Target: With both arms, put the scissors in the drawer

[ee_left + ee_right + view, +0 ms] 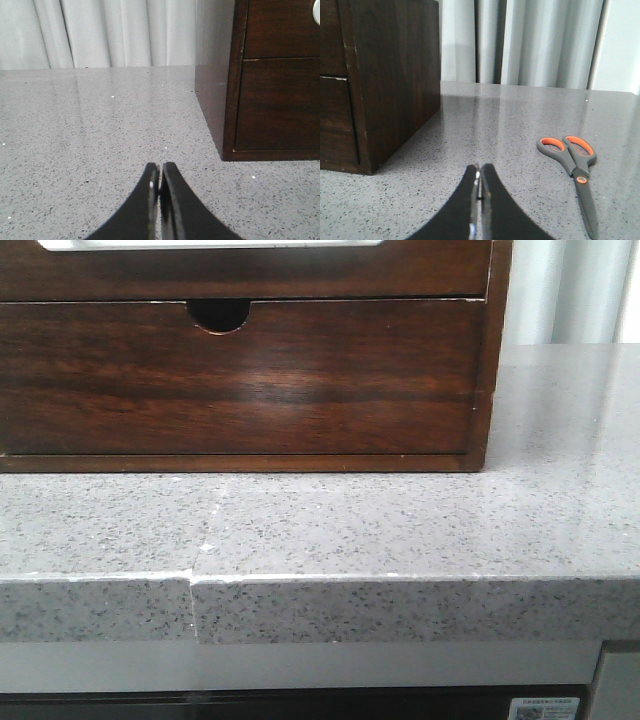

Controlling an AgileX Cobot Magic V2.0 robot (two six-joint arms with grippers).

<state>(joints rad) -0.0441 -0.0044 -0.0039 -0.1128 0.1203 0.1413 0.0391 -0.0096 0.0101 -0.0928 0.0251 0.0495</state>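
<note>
Both sets of fingers, left and right, are pressed together and empty above the table, so I'm at the start. The scissors lie flat near my right arm, apart from the cabinet. Next I think the left must pull the drawer, plainly visible and seemingly closed.

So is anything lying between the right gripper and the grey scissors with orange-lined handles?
No. In the right wrist view only bare speckled grey countertop separates the shut right gripper from the scissors.
</note>
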